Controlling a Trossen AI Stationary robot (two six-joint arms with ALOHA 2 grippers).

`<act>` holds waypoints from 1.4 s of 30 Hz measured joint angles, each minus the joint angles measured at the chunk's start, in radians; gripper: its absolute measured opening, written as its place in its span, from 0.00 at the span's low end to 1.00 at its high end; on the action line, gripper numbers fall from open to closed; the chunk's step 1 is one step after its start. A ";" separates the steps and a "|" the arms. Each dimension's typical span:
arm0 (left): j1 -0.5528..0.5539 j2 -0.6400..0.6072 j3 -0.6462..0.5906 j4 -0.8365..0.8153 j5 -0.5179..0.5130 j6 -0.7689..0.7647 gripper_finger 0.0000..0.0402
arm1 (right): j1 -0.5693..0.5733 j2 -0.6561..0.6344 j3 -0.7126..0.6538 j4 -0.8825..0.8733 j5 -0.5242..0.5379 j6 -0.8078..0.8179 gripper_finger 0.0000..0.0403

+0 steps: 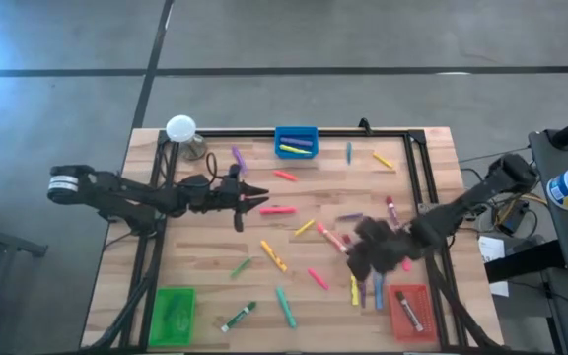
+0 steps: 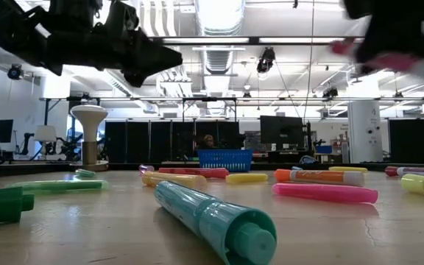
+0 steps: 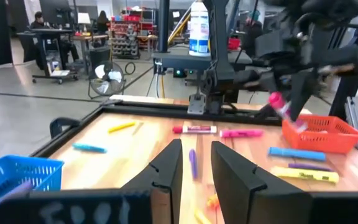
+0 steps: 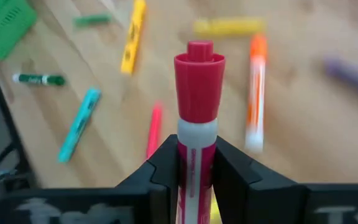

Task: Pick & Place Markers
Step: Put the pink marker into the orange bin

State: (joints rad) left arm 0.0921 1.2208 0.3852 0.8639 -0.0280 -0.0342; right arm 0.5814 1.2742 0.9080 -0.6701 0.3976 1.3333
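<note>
The right end effector [image 4: 196, 163], clamping a red marker [image 4: 197, 118] aslant, could drop it short of the red tray [image 1: 411, 312] if it slips; the left end effector [image 3: 194, 163] gapes empty.

The right gripper [image 1: 368, 258] is smeared by motion in the high view, so its fingers cannot be made out there, and several markers [image 1: 355, 290] at about five o'clock on the table are partly covered by it. In the low view it is cut off at the upper edge, at one o'clock, and a pink marker [image 2: 383, 57] beneath it is blurred. In the right wrist view the lower end of the red marker [image 4: 197, 112] is cut off at the lower edge. The blue tray [image 3: 8, 177] is cut off in the left wrist view.
</note>
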 joint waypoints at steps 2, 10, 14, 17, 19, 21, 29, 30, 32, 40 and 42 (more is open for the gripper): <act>0.000 -0.003 -0.013 0.001 0.000 -0.001 0.20 | 0.079 0.020 0.044 -0.089 -0.006 0.146 0.16; 0.000 -0.002 -0.031 0.004 0.000 0.000 0.20 | 0.321 0.178 0.239 -0.425 -0.170 0.587 0.17; 0.000 -0.002 -0.031 0.004 0.000 0.008 0.20 | 0.380 0.262 0.276 -0.472 -0.302 0.700 0.17; 0.000 -0.002 -0.031 0.004 0.000 0.011 0.20 | 0.401 0.321 0.281 -0.459 -0.386 0.746 0.17; 0.000 -0.002 -0.031 0.004 0.000 0.012 0.20 | 0.409 0.354 0.281 -0.432 -0.436 0.765 0.17; 0.000 -0.002 -0.031 0.004 0.000 0.012 0.20 | 0.412 0.381 0.276 -0.398 -0.477 0.780 0.17; 0.000 -0.002 -0.031 -0.001 0.000 0.017 0.20 | 0.411 0.415 0.262 -0.363 -0.515 0.833 0.17; 0.000 -0.002 -0.031 -0.001 0.000 0.020 0.20 | 0.411 0.414 0.260 -0.365 -0.515 0.841 0.17; 0.000 -0.002 -0.031 -0.008 0.000 0.024 0.20 | 0.411 0.410 0.254 -0.362 -0.515 0.853 0.17; 0.001 -0.002 -0.031 -0.015 0.000 0.035 0.20 | 0.409 0.410 0.168 -0.259 -0.515 0.860 0.17; 0.004 -0.002 -0.031 -0.015 0.001 0.035 0.20 | 0.409 0.410 0.140 -0.211 -0.515 0.860 0.17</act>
State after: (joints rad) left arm 0.0958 1.2186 0.3546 0.8491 -0.0273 0.0011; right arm 0.9901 1.6840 1.0479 -0.8813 -0.1173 2.1938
